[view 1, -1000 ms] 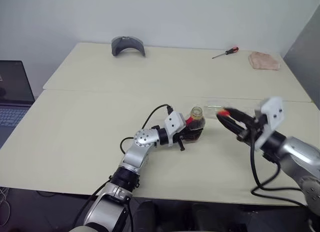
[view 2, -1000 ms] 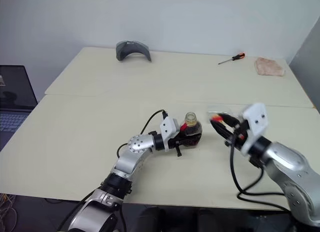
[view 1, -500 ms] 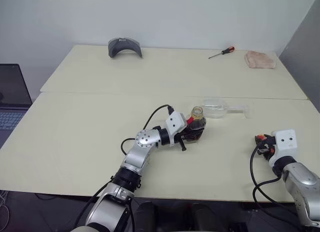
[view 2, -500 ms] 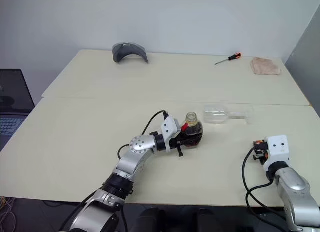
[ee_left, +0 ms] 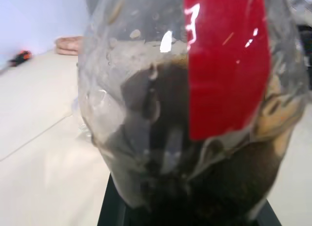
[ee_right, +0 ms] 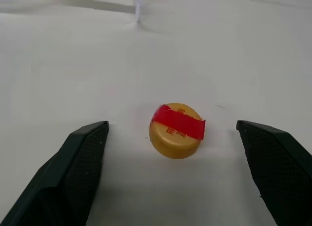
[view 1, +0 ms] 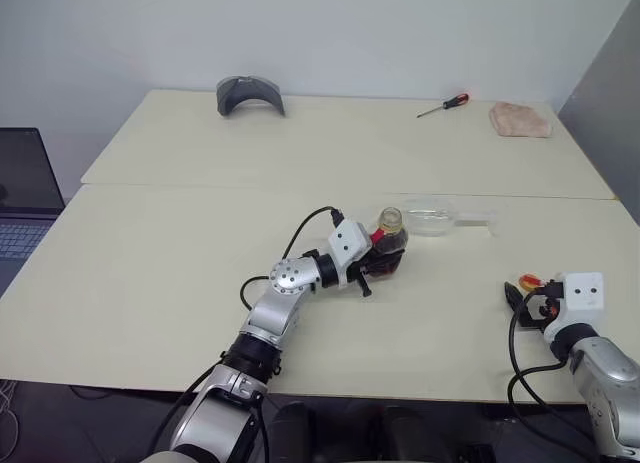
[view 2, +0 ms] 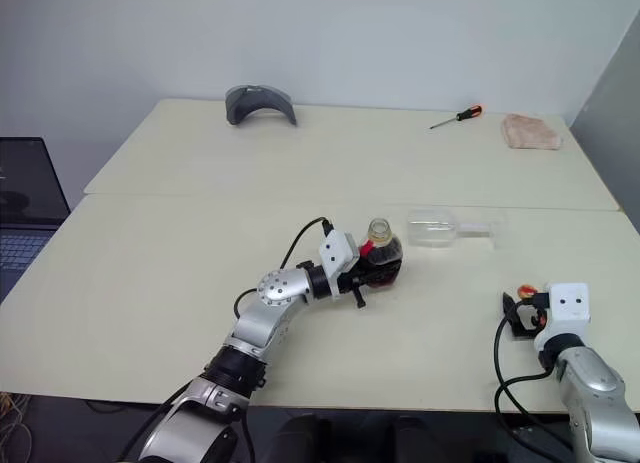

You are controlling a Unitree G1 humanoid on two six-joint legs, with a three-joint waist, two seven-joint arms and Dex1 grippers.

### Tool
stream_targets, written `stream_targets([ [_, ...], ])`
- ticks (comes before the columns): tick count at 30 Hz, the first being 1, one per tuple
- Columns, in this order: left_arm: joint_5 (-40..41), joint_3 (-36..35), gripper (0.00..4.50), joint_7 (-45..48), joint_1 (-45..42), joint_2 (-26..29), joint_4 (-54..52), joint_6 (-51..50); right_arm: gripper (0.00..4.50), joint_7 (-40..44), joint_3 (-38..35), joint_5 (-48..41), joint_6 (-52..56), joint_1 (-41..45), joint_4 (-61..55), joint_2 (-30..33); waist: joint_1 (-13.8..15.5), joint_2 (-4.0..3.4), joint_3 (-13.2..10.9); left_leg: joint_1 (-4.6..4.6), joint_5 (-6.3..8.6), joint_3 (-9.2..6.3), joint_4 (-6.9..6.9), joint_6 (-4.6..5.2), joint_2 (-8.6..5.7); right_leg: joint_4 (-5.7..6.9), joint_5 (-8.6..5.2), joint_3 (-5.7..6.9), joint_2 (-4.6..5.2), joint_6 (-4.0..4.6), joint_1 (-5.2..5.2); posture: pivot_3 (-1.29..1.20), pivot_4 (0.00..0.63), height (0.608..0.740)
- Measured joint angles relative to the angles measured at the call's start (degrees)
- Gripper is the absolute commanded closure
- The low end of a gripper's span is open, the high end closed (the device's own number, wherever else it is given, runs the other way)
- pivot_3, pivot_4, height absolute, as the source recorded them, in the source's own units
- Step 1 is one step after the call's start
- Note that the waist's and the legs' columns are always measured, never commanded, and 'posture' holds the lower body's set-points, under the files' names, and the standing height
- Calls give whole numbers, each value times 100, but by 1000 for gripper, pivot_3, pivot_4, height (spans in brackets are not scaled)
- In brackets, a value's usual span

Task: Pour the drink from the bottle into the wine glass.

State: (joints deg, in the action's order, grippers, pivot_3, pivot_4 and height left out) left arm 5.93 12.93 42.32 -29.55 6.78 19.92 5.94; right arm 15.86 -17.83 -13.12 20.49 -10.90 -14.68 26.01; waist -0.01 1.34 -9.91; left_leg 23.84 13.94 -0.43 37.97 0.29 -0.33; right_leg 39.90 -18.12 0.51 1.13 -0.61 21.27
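Observation:
The bottle (view 1: pixel 392 245) stands just right of the table's middle, uncapped, with the dark drink (ee_left: pixel 195 187) in its lower part and a red label strip (ee_left: pixel 226 65). My left gripper (view 1: pixel 378 265) is shut on its body from the left. The wine glass (view 1: pixel 432 217) lies on its side just behind the bottle, stem pointing right. My right gripper (view 1: pixel 522 293) rests low near the table's front right, open. The yellow cap (ee_right: pixel 176 130) with red tape lies on the table between its fingers (ee_right: pixel 73 172), touching neither.
A grey curved object (view 1: pixel 250 91) sits at the far left of the back table, a screwdriver (view 1: pixel 448 104) and a pink cloth (view 1: pixel 520 119) at the far right. A laptop (view 1: pixel 20 198) stands off the table's left side.
My right gripper carried the cap away from the bottle's mouth, right and down to the table's front. It then opened and let the cap go. The left gripper and bottle stayed put.

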Motion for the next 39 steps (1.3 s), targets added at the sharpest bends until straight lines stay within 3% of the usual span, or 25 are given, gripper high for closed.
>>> stream_targets([
  [4,-159,-467,3781,-707,-177,85,323,256,0,657,452,-394,-60,48,-1071,87,-68,-4,-1,1,0,1,-1,0,4,5,-1,-3,-5,-3,7,0,150,740],
  [11,-188,-1108,3781,-1739,-500,135,1185,460,0,1623,1635,-1338,911,1215,-2337,586,-12,7,-7,4,0,-14,6,0,0,1,0,11,-1,-4,-3,0,150,740],
  [20,-225,-1848,3781,-2832,-1362,717,2918,868,0,1813,2684,-1269,1299,2981,-1612,245,-10,18,-13,5,0,-18,5,-1,-2,4,2,17,3,0,6,0,150,740],
  [31,-142,-2319,3781,-3291,-2090,931,4448,1293,0,2017,3050,-1062,1266,3484,-1169,-27,-1,22,-13,24,-1,-13,5,-4,-7,-8,3,19,16,0,15,0,150,740],
  [39,51,-2576,1203,-3042,-2057,928,4580,1355,0,2042,3049,-1043,1275,3510,-1169,-27,-8,22,-13,14,-8,-14,5,-16,-6,5,3,20,15,2,14,0,150,740],
])
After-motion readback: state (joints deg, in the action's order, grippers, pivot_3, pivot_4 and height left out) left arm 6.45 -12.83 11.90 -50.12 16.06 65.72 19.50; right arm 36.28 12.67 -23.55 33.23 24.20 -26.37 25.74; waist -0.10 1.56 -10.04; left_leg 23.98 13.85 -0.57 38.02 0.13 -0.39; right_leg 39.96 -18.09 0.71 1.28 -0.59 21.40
